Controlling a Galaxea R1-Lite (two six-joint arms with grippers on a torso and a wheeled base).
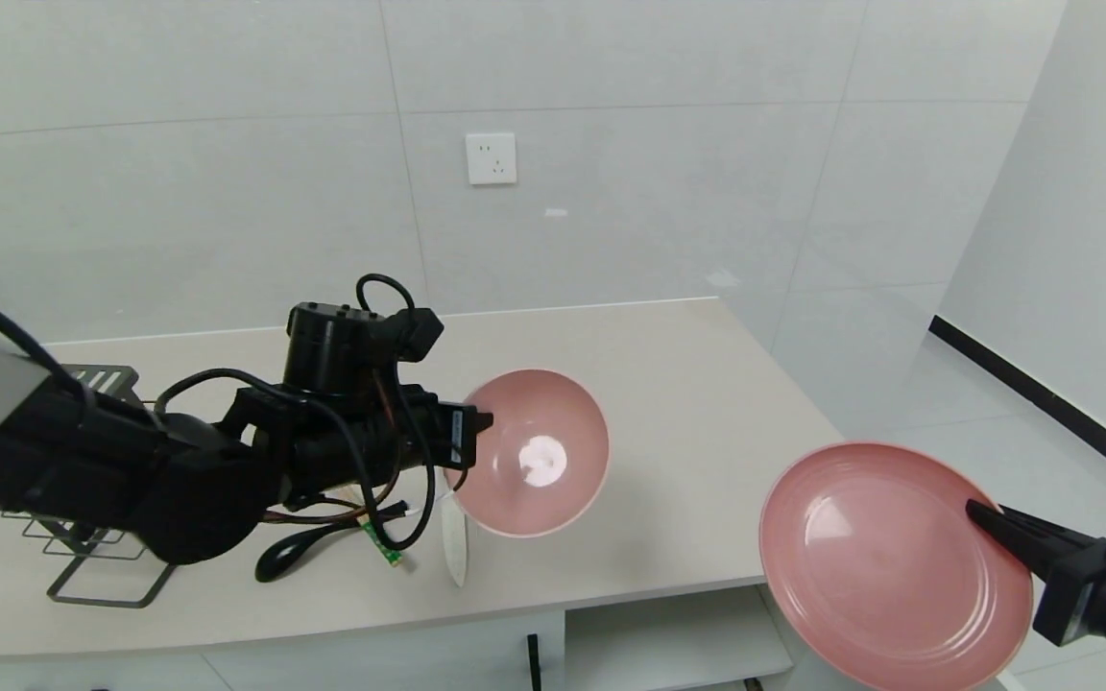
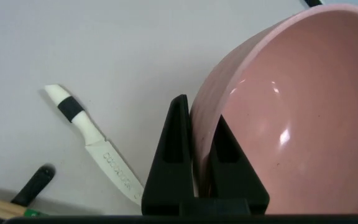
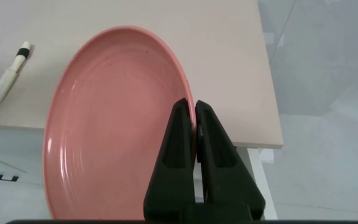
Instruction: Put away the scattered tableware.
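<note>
While clamped at rim by left gripper (image 1: 478,420), pink bowl (image 1: 539,451) aloft above table (image 1: 668,384); pink plate (image 1: 884,566) pinched likewise in right gripper (image 1: 980,509), off front-right corner; wire rack (image 1: 109,377) at left edge, nearest left arm.

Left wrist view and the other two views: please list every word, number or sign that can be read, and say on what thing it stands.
Knife: one short line of grey print along the blade, too blurred to read with certainty.
Bowl: no print.
Plate: no print.
Wall socket: no print can be made out.
</note>
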